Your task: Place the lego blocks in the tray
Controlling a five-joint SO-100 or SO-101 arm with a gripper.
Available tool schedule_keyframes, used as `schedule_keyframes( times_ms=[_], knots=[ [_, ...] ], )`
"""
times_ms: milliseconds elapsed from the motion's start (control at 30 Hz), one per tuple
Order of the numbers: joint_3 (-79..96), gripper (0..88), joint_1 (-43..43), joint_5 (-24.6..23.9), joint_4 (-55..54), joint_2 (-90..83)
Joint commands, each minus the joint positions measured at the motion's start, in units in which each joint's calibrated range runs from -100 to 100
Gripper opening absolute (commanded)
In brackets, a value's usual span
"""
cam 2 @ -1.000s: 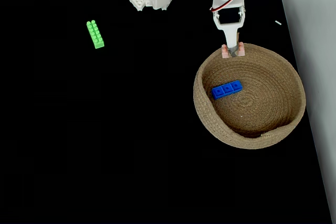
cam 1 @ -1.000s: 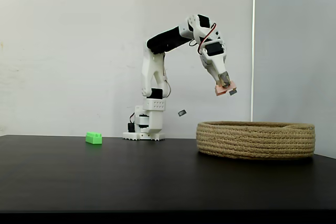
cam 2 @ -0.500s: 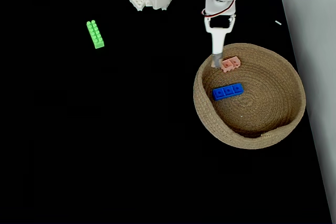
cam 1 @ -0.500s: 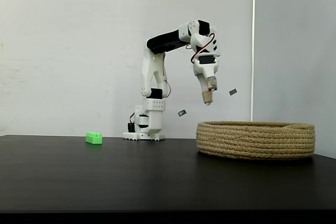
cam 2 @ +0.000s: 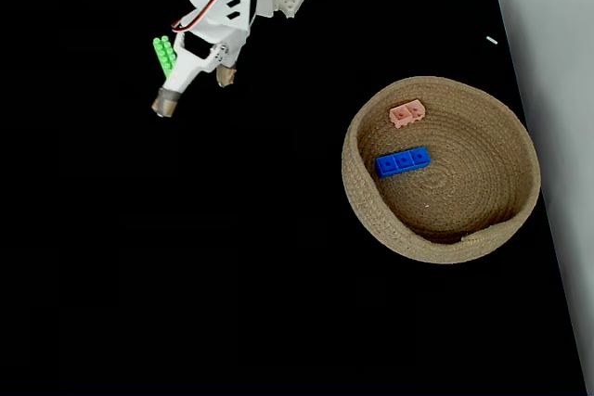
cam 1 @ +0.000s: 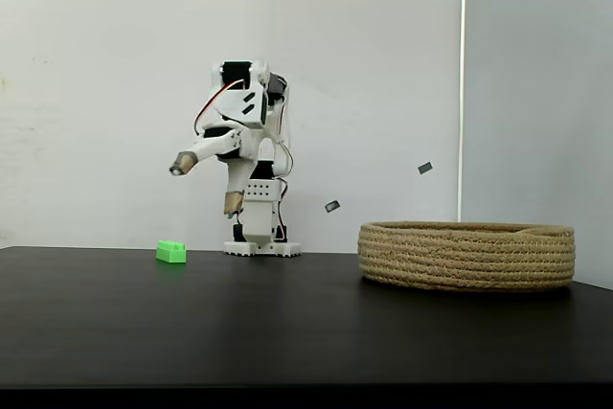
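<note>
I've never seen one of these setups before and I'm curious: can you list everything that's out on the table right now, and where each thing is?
Short bright green studded plastic brick: one, green, on the black table below the arm's gripper, far from the basket; partly hidden by the arm in the top-down fixed view.
Pale pink studded plastic brick: one, pink, inside the basket near its far rim.
Longer blue studded plastic brick: one, blue, inside the basket, nearer its middle.
Wide low round basket of coiled tan rope: one, tan, at the right in both fixed views.
Small dark tags: two, on the white wall.
White robot arm: one, base at the table's far edge; its gripper, jaws open and empty, hangs over the green brick.
</note>
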Motion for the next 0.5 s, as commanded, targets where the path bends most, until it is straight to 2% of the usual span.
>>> schedule_keyframes(
  times_ms=[0,467],
  knots=[
    [3.7,53.5,6.0,-1.7,1.7,-2.6],
    [26.1,54.0,21.0,3.9,-9.2,-7.4]
  ],
)
